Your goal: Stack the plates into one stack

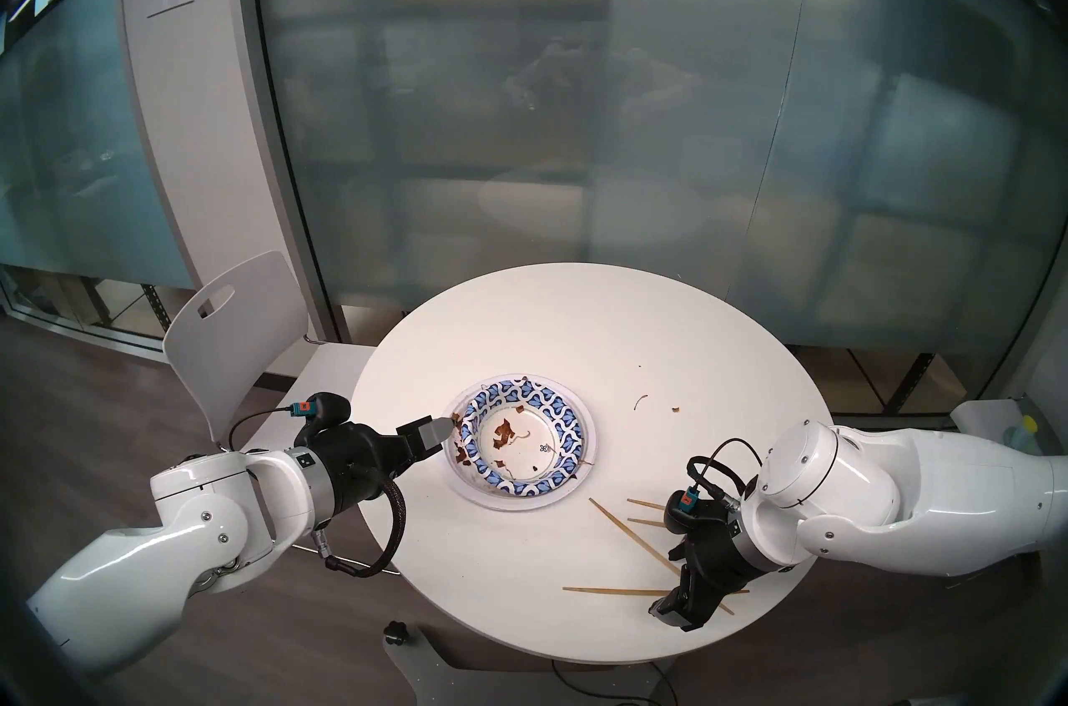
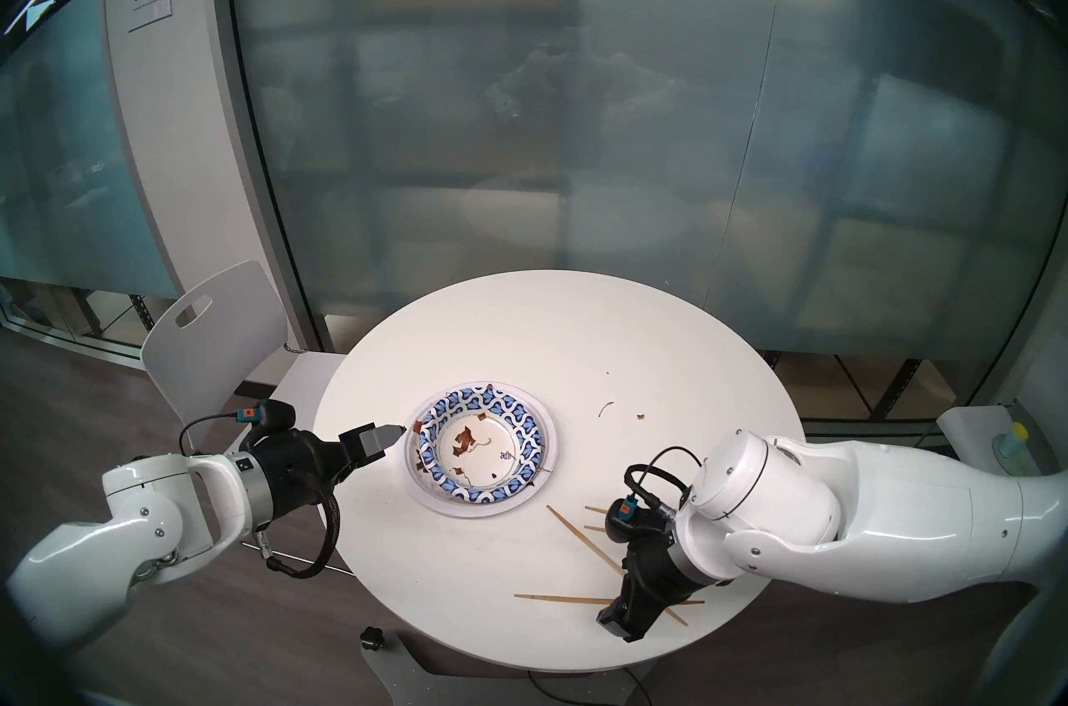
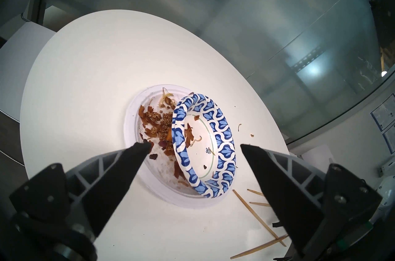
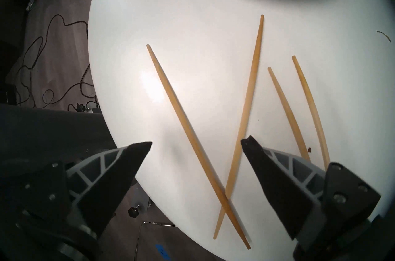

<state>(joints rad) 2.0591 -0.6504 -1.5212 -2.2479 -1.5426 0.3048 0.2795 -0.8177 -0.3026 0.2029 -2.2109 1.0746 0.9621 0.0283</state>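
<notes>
Right gripper (image 4: 195, 143), jaws wide and empty, points down over four chopsticks (image 4: 188, 138) at the near edge of the round white surface (image 1: 578, 329). Farther in, mid-surface: blue-patterned plate (image 1: 523, 439) tilted on food scraps (image 3: 158, 121) in white plate (image 1: 508, 497). Left gripper (image 3: 193, 145) beside its rim, jaws wide, empty.

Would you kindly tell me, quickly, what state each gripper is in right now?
Left gripper: jaws open, holding nothing, beside the plates.
Right gripper: jaws open, holding nothing, above the chopsticks.
</notes>
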